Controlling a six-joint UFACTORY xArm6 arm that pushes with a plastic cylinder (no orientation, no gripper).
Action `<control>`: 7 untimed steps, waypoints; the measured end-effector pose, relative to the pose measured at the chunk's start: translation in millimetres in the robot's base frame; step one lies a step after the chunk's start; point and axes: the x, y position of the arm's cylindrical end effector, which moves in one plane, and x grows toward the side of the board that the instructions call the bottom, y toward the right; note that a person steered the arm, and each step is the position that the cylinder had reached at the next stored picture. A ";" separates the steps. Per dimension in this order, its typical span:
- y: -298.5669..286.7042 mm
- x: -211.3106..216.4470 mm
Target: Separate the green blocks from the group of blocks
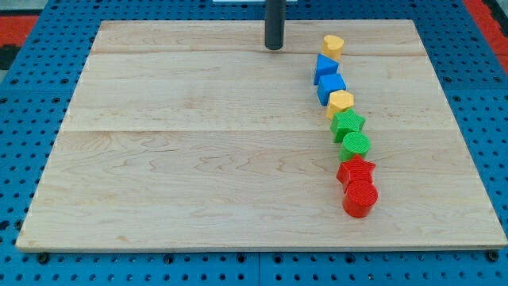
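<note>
Nothing is separated yet: the green star (pixel 348 124) and green cylinder (pixel 356 144) are packed mid-column between the yellow block (pixel 340 102) and red star (pixel 356 170). My tip (pixel 274 46) is moving a short way off, left of the column; no claw is fitted.

plain dark cyl. rod (pixel 275 46)

Lab bench: wooden board (pixel 198 159), blue pegboard (pixel 32 103)

Bright, even overhead light, sharp focus throughout, with only faint soft shadows beneath the blocks and no glare.
</note>
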 end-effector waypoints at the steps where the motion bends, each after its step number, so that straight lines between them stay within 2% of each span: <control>1: 25.9 -2.4; 2: 32.7 -30.8; 3: 84.2 -42.3; 4: 150.9 10.8; 5: 145.2 35.0; 7: 130.6 32.2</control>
